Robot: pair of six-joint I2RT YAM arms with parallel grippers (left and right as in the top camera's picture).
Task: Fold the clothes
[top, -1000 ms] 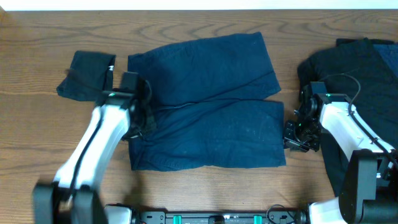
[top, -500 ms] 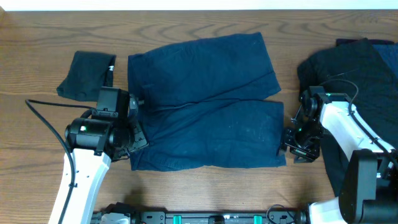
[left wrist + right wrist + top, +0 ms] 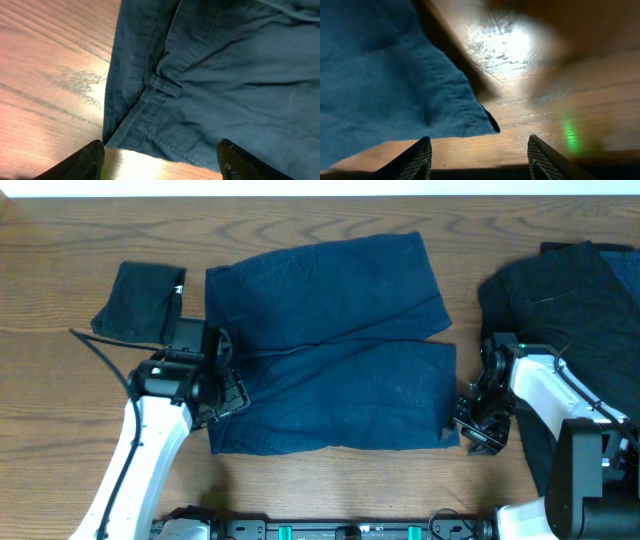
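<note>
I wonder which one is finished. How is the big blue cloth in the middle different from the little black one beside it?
The blue cloth is navy; the little black one is black. The blue cloth lies spread wide and looks much bigger; the little black one is a small bundle. The little black one shows a white tag at its edge; the blue cloth shows none. Both are soft fabric on the wooden table.

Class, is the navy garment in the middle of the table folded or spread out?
Spread out. The navy garment lies flat, both legs side by side, neither laid over the other.
</note>
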